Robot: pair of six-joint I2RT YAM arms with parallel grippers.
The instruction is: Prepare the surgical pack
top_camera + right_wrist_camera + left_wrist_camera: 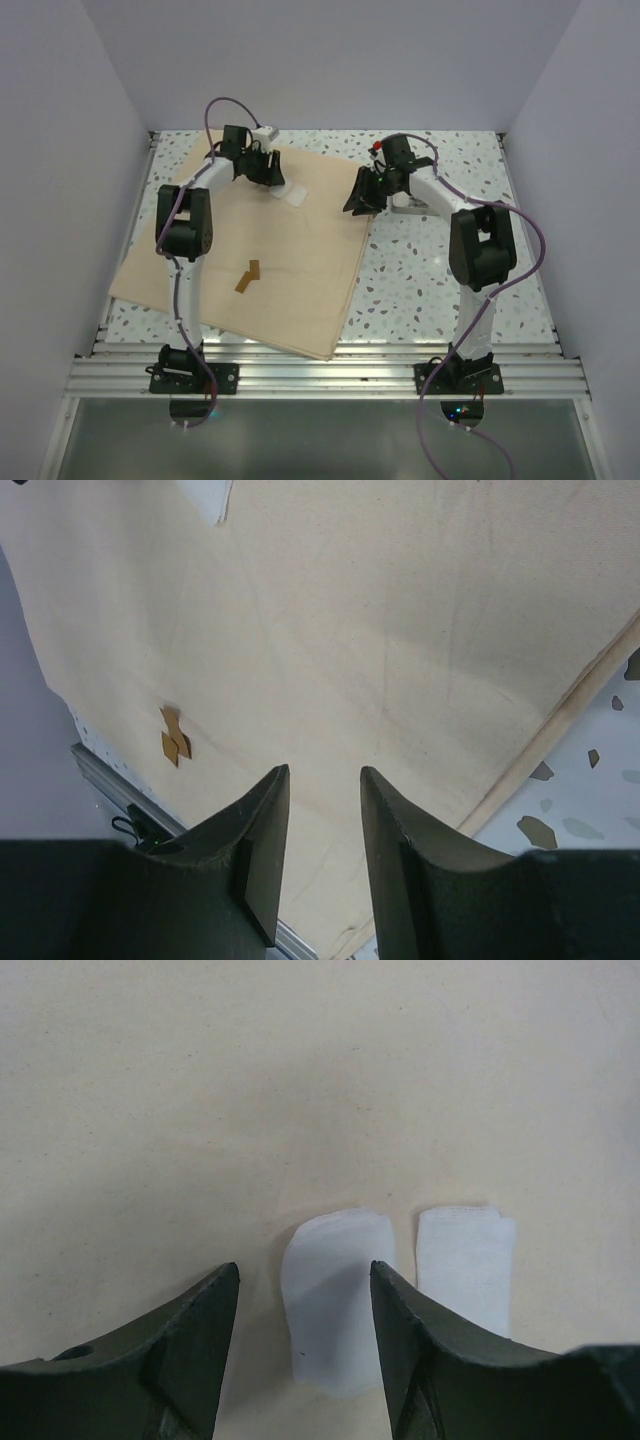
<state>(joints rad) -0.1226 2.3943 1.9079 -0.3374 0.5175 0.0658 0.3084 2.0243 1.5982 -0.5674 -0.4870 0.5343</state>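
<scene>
two gauze squares [335, 1305] on sheet [300, 1080]

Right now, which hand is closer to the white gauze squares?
Left. The left hand hovers directly over the gauze squares, open; the right hand hangs off to their right, above the edge of the fabric sheet.

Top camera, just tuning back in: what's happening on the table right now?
The tan fabric sheet lies spread on the table. Two white gauze squares lie side by side on it, and the left gripper is over one of them, jaws open, gripping nothing. The right gripper hangs over the sheet near its right edge, jaws apart and empty. Two small brown scraps lie mid-sheet.
</scene>
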